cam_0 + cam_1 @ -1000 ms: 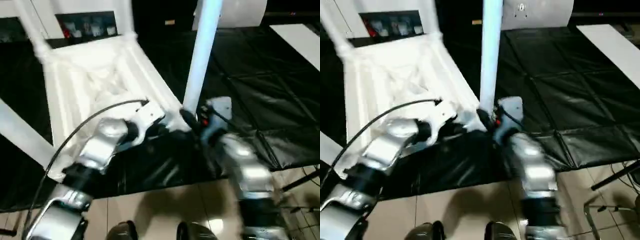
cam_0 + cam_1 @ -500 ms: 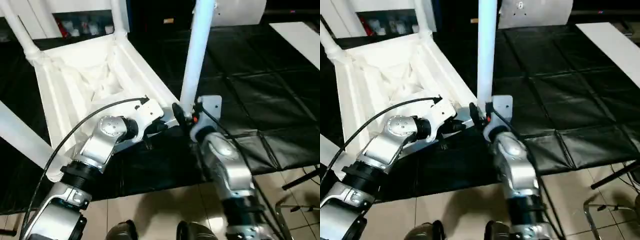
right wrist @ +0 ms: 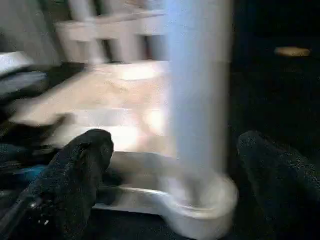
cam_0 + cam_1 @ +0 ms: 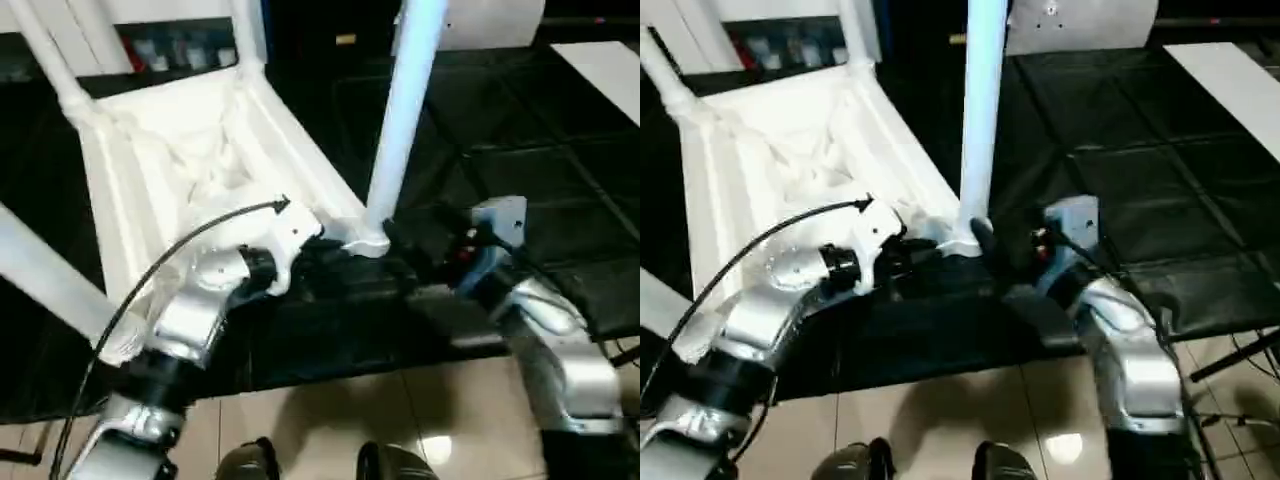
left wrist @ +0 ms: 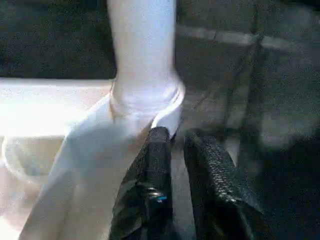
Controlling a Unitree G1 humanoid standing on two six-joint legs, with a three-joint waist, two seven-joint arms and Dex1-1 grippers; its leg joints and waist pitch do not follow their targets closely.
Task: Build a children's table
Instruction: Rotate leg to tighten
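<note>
I see the children's table (image 4: 190,160) lying upside down on the black work table (image 4: 560,180), ribbed underside facing up, at its near edge. White tube legs stand in the corner sockets; the nearest leg (image 4: 982,110) rises upright from the corner closest to me.

My left arm reaches in from the lower left of the head frame, its silver forearm angled up toward centre. Its tool (image 5: 172,150) has both black fingers nearly together, a thin gap between them. My right arm comes from the lower right, and its tool (image 3: 172,165) stands spread wide, fingers (image 3: 82,165) far apart, though that view is smeared.
</note>
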